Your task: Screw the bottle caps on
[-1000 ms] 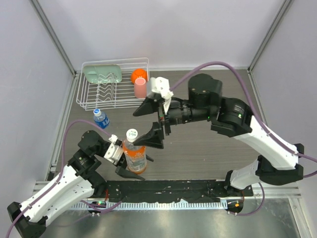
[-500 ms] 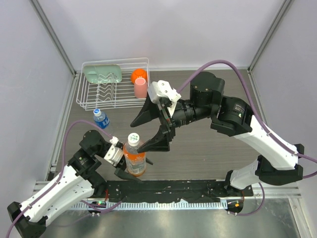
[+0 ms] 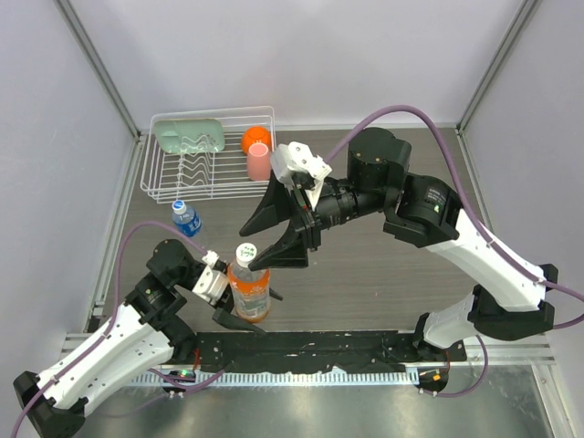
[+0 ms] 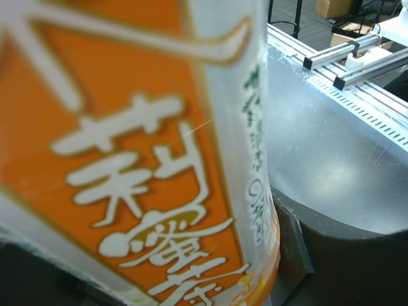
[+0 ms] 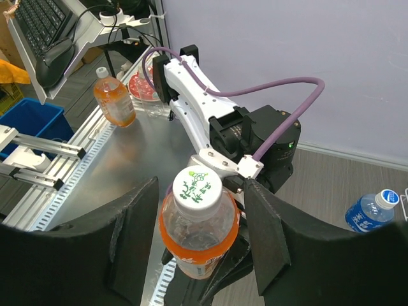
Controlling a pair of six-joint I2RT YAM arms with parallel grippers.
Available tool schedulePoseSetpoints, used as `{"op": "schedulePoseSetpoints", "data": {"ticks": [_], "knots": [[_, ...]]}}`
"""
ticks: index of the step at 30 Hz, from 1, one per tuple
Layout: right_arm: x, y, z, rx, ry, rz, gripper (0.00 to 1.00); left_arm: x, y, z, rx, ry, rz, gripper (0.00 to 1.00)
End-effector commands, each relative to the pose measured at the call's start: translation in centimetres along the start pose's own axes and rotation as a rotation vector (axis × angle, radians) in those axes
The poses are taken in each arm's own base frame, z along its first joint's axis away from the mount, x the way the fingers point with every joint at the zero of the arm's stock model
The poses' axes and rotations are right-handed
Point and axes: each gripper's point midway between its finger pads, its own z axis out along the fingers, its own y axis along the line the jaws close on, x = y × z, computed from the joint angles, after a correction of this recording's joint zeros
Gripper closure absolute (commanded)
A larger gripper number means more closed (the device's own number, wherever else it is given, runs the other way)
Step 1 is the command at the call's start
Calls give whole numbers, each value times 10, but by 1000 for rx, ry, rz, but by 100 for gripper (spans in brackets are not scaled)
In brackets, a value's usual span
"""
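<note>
Bottle of orange drink [image 3: 248, 290], lower left, clamped in left end effector [image 3: 235, 292]; right end effector [image 3: 254, 246] open, jaws flanking white cap [image 5: 197, 187] without contact.

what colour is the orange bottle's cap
The cap on the orange bottle is white with green print, clearest in right wrist view.
</note>
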Motion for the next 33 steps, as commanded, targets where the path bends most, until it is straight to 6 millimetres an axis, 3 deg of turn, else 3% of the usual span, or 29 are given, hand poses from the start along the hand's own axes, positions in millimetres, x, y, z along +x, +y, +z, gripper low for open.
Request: {"op": "schedulePoseSetpoints", "data": {"ticks": [1, 4, 9, 17, 26, 33], "knots": [[-12, -1, 1, -5, -39, -15, 40, -13, 3, 0, -17, -14, 60, 100], [-12, -1, 1, -8, -40, -12, 47, -14, 5, 0, -29, -15, 64, 100], [-10, -2, 1, -2, -36, -4, 71, -13, 10, -1, -55, -18, 74, 100], [-4, -11, -4, 62, -25, 16, 87, -16, 27, -2, -153, -28, 84, 100], [22, -47, -9, 274, 30, 95, 99, -15, 76, -16, -426, -26, 83, 100], [37, -82, -13, 474, 75, 143, 99, -6, 111, -37, -647, 13, 97, 100]]}}
